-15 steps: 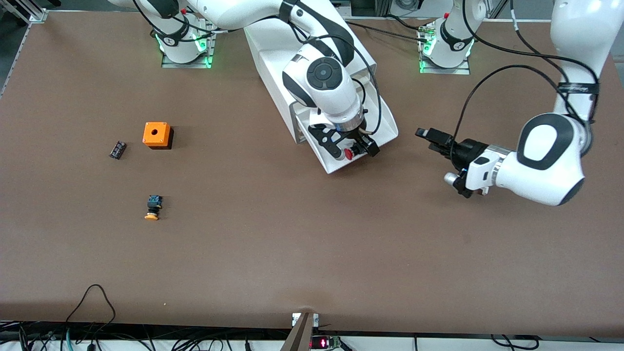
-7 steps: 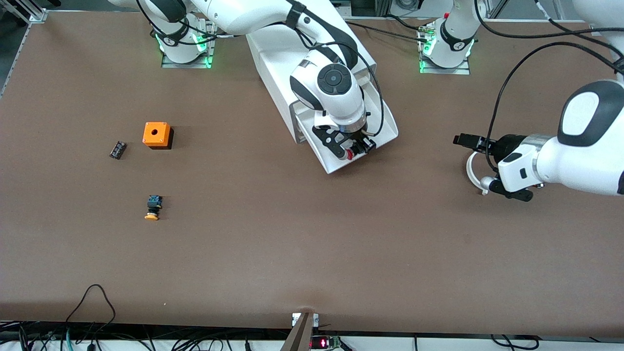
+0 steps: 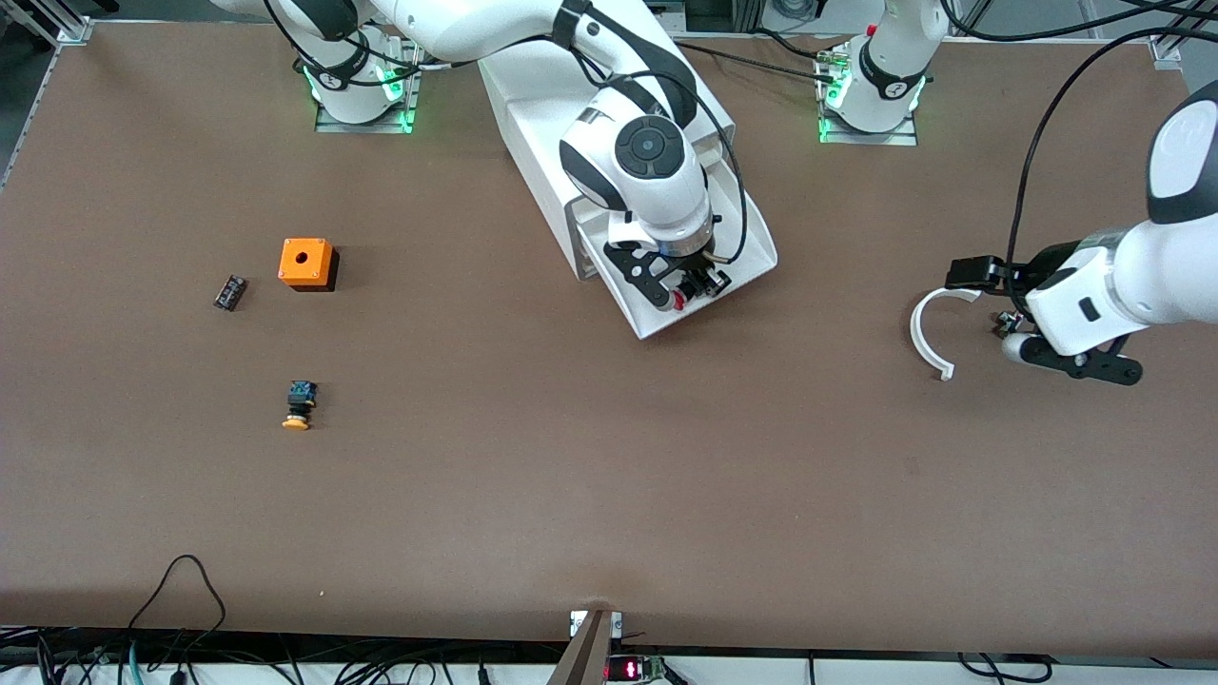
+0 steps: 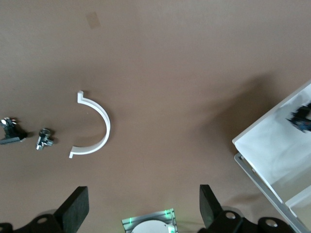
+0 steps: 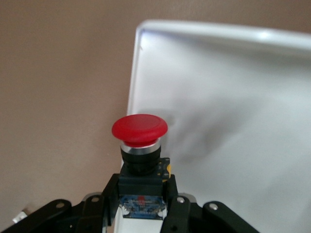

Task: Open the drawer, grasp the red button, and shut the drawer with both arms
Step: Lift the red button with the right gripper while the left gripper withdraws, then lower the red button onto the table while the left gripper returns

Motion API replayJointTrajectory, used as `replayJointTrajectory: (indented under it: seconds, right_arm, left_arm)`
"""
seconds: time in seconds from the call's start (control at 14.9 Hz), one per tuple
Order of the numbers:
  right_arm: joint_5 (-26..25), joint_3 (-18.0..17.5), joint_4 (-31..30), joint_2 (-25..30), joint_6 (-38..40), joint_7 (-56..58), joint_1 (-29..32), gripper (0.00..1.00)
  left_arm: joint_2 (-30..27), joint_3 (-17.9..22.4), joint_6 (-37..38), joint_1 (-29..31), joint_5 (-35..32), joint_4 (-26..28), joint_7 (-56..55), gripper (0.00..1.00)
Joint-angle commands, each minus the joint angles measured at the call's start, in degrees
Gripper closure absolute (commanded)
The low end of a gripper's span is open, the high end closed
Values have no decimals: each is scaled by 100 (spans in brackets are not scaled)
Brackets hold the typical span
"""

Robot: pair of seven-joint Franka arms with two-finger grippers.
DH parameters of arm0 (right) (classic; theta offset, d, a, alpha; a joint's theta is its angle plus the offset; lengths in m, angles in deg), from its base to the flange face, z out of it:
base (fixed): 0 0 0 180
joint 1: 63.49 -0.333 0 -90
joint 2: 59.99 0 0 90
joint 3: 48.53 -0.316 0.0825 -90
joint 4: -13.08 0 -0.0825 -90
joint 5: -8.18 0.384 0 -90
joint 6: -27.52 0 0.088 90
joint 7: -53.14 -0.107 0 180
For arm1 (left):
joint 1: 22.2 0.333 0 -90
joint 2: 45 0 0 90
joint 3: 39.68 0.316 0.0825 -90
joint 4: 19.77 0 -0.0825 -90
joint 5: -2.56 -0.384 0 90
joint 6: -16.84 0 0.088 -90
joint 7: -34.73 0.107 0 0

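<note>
Button point(image 5: 140, 141), red cap forward, sits pinched by its black body between the fingers point(image 5: 109, 194) of the right hand point(image 3: 687, 285), which hangs over the open drawer point(image 3: 752, 249). That drawer stands pulled out of the white cabinet point(image 3: 542, 105) toward the front camera, and in the right wrist view its white floor and rim fill the space past the cap. The left hand point(image 4: 141, 213) is over bare table point(image 3: 609, 495) toward the left arm's end, its fingers spread wide with nothing between them. Under it on the table lie a white curved strip point(image 3: 928, 333) and, just beside that, two small metal parts point(image 4: 43, 138). Toward the right arm's end rest an orange box point(image 3: 306, 263), a small dark piece point(image 3: 229, 292) beside it, and a yellow-capped button point(image 3: 299, 405) nearer the front camera.
</note>
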Motion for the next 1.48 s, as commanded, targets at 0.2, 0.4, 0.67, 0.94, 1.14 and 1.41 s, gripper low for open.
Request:
replayJointTrajectory:
  seconds: [0.2, 0.4, 0.67, 0.94, 1.14, 1.41]
  right_arm:
    - [-22, -91, 197, 489, 990, 1417, 765, 100]
    - [-13, -82, 188, 682, 1614, 2911, 1362, 100]
    - [83, -65, 118, 876, 2431, 5011, 2241, 100]
    - [84, -56, -373, 1078, 2556, 6963, 3077, 100]
    - [66, -30, -751, 1114, 2469, 8098, 3551, 100]
    - [-4, -21, -1330, 1096, 1934, 9208, 4158, 100]
  left_arm:
    - [23, -37, -714, 30, -190, 111, -474, 0]
    - [-275, -186, -1803, -31, -190, 1023, -1456, 0]
    - [-312, -555, -2684, -40, -207, 1808, -3065, 0]
    - [-197, -723, -3211, -355, -207, 2466, -4692, 0]
    - [-171, -714, -3949, -812, -216, 2985, -5616, 0]
    - [-22, -714, -4821, -1330, -505, 3566, -6389, 0]
